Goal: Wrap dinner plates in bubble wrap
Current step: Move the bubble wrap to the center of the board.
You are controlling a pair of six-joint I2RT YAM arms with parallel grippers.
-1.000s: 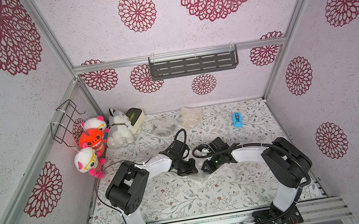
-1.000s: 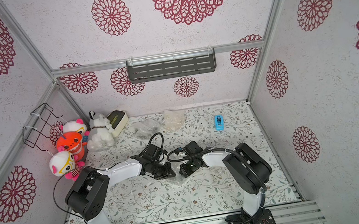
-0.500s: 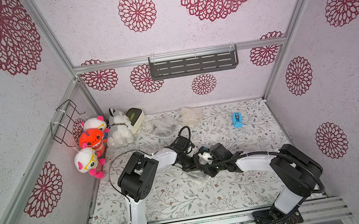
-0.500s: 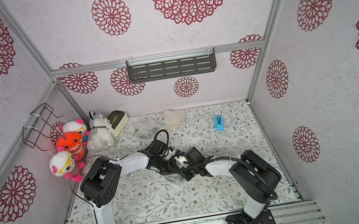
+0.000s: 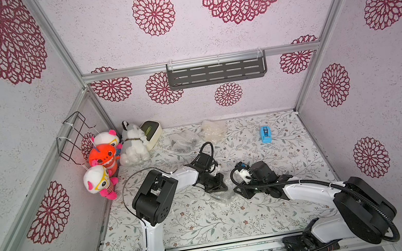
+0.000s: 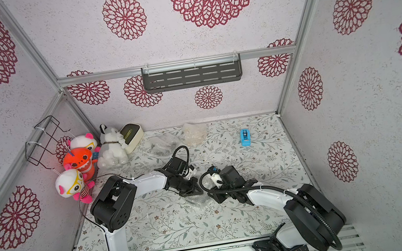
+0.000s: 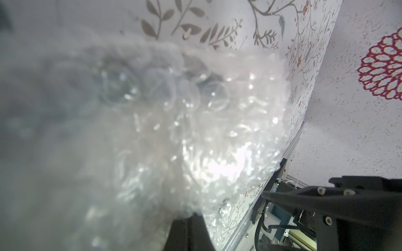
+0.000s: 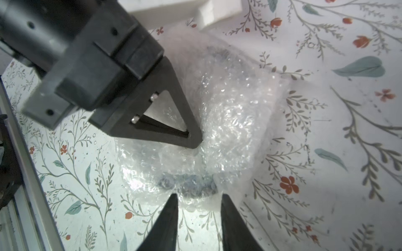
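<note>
Right wrist view looks down on the bubble wrap (image 8: 235, 121), bunched into a loose bundle near the middle of the table (image 8: 348, 165). The dark rim of a plate (image 8: 191, 184) shows through the film. The left gripper (image 8: 195, 143) is closed, its tips pinching a gathered fold on top of the bundle. The right gripper (image 8: 199, 201) is partly open. The bundle's near edge lies between its tips, but nothing looks clamped there.

The wrap is light, soft and crinkly, and will likely spring open once released. A fold is best taken by its gathered edge and kept pressed down. The plate inside is stiff, breakable and probably slippery under the film, so it is safer pinned flat than lifted by the wrap alone.

In both top views the left arm (image 5: 181, 179) reaches in low from the left and the right arm (image 5: 309, 189) from the right. Both wrists are bent down, and the grippers almost meet over the bundle.
</note>
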